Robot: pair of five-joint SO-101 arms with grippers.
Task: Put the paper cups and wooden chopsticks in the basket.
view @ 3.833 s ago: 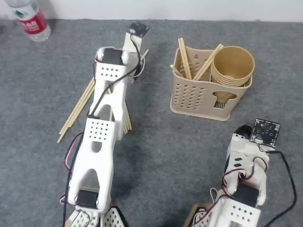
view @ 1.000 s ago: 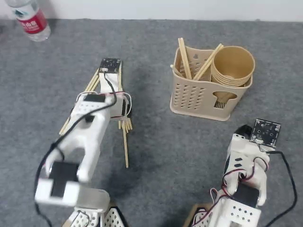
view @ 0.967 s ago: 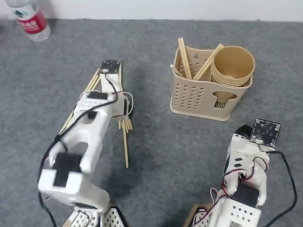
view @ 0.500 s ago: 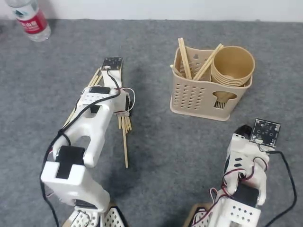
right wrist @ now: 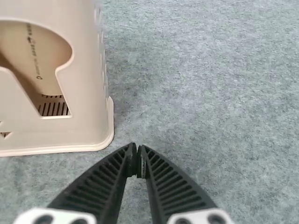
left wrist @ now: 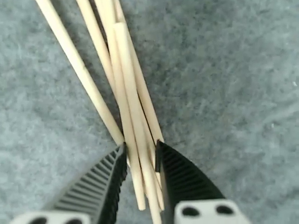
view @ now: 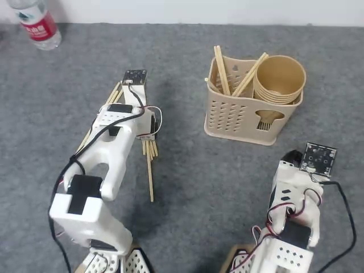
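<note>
Two white arms share the grey carpet (view: 187,187), which spreads under both pincers. The left arm (view: 114,148) stretches forward and bends down over a scatter of sticks; the right arm (view: 296,199) is folded back near its base.

The beige basket (view: 239,119) stands upright well apart from the left pincer (left wrist: 140,151), off toward the right arm's side. It also sits just beyond the tips of the right pincer (right wrist: 138,156). From that wrist, a slotted basket wall with a rounded cut-out (right wrist: 84,70) rises close ahead of the tips without touching them.

A nested stack of paper cups (view: 280,77) sits in the basket, in the end that lies farther from the left pincer. The stowed chopsticks (view: 220,69) lean in the end nearer to it.

A plastic bottle (view: 37,24) stands far from both pincers, at the far edge on the left arm's side.

The loose chopsticks (view: 150,176) lie on the carpet under the left arm. Several of them (left wrist: 126,84) fan out ahead of the left pincer, which pinches a few between its ribbed black fingers (left wrist: 110,175), with one more stick lying just outside. The right pincer's fingers are pressed together, tips touching, holding nothing and low over bare carpet.
</note>
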